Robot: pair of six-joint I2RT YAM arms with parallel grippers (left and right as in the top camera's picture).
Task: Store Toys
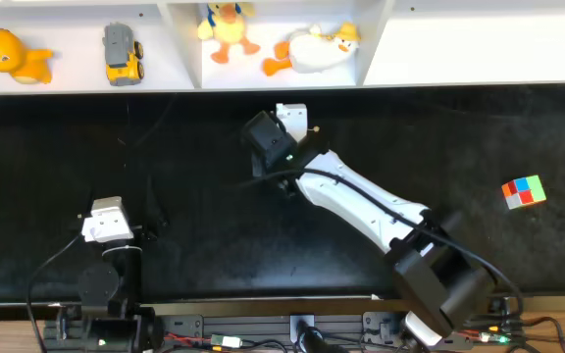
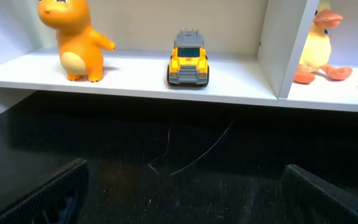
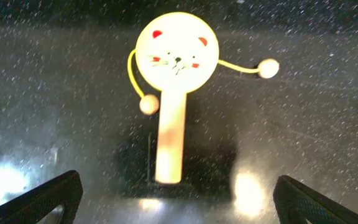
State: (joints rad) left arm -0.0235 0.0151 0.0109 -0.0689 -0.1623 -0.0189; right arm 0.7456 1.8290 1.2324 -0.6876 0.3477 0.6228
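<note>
Across the black table point(image 1: 165, 176), below the white shelf point(image 1: 459, 59), the right arm reaches in from its corner to the middle, and the right gripper point(image 3: 179, 200) hangs straight over a toy rattle point(image 3: 173, 93) lying flat on the table. The gripper's fingers are spread wide with nothing between them, one on either side of the toy and clear of it. The rattle's long axis runs from the round cat-face head point(image 3: 177, 53) down the wooden handle point(image 3: 168, 143), crosswise to the line between the two fingers, so a straight descent and a squeeze should catch the handle across its width. The left gripper point(image 2: 185, 199), also spread and empty, sits well apart on the left side of the table, so the right is the nearer. Two beads point(image 3: 268, 68) on strings trail loose beside the head.
</note>
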